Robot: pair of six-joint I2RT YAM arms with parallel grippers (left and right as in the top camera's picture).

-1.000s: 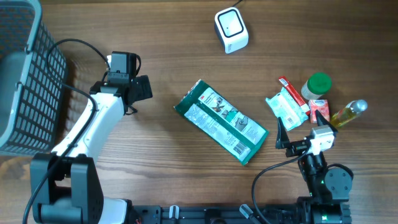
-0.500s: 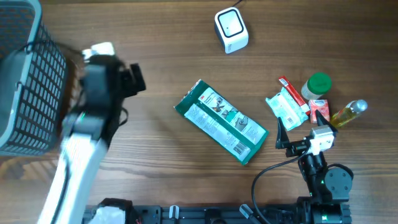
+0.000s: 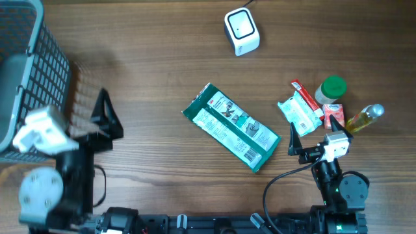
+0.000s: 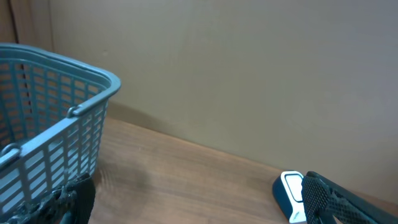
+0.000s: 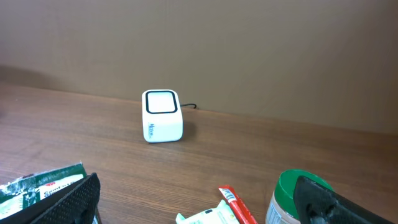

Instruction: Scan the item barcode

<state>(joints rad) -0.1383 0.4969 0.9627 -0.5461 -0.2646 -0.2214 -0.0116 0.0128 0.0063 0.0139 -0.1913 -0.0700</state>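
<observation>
A green packet (image 3: 231, 127) with a printed label lies flat at mid-table, held by nothing; its corner (image 5: 37, 186) shows in the right wrist view. The white scanner (image 3: 242, 30) stands at the far edge, seen too as the scanner (image 5: 161, 116) and the scanner (image 4: 287, 196). My left gripper (image 3: 107, 123) is at the mid-left beside the basket, open and empty, also shown as the left gripper (image 4: 202, 208). My right gripper (image 3: 318, 133) sits open at the near right, just in front of the small items; the right gripper (image 5: 202, 208) holds nothing.
A grey-blue plastic basket (image 3: 26, 78) fills the left edge, its rim (image 4: 56, 124) close to the left fingers. At the right lie a wipes pack (image 3: 299, 110), a red tube (image 3: 304, 93), a green-lidded jar (image 3: 333, 90) and an oil bottle (image 3: 364, 118).
The left arm has risen and moved left towards the basket. The right arm and the packet have not moved.
</observation>
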